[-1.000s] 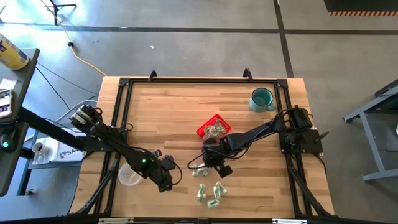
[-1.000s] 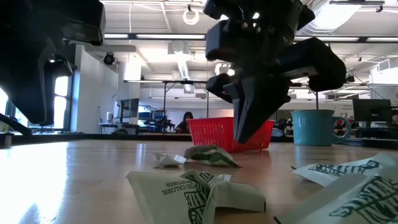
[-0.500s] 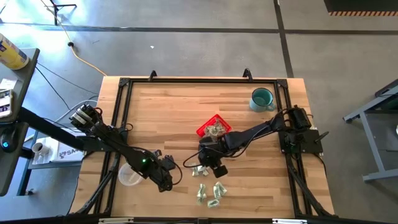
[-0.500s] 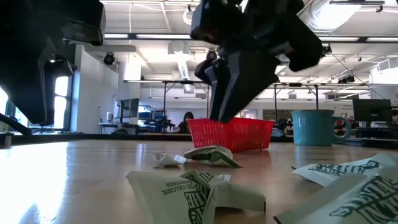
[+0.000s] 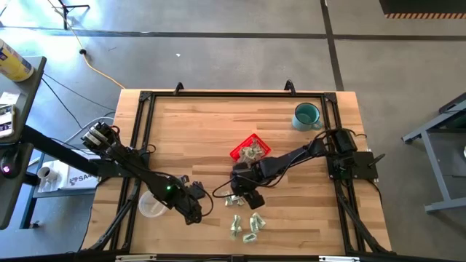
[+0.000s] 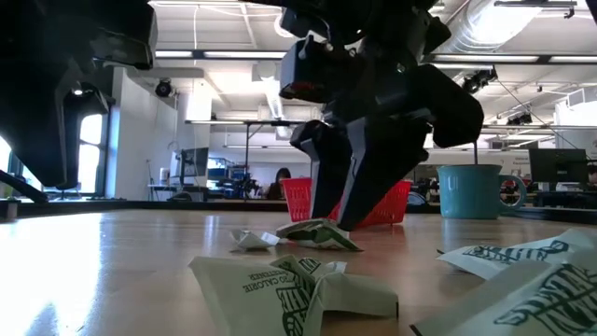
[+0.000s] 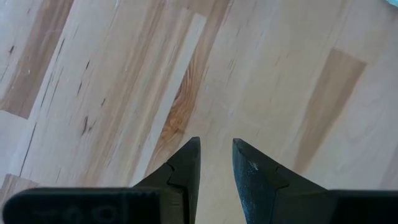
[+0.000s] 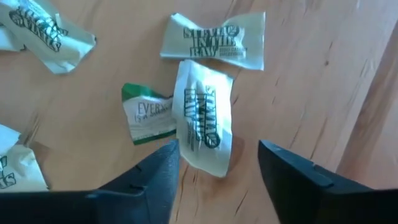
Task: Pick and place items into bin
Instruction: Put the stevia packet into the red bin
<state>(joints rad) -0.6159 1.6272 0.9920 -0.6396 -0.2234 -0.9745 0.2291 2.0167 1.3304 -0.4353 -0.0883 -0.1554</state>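
The red bin (image 5: pixel 250 148) stands mid-table with a few pale wrapped items inside. Several more items lie loose on the wood just near of it (image 5: pixel 247 224). My right gripper (image 5: pixel 243 195) hovers low over the farthest of these, open. In the right wrist view a white and green item (image 8: pixel 205 118) lies flat on the wood, its near end between my two fingers (image 8: pixel 163 169), apart from both. In the low view the same gripper (image 6: pixel 347 210) points down over that item (image 6: pixel 317 233). My left gripper (image 5: pixel 196 208) waits near the table's front left, slightly open over bare wood (image 7: pixel 214 158).
A clear plastic cup (image 5: pixel 151 205) stands beside my left arm. A teal mug (image 5: pixel 306 115) sits at the far right. Other items lie close around the one under my right gripper (image 8: pixel 214 37), (image 8: pixel 146 113). Black frame rails run along the table's edges (image 5: pixel 138 145).
My right gripper has barely moved, still over the loose items, and its fingers have opened. The items have not moved.
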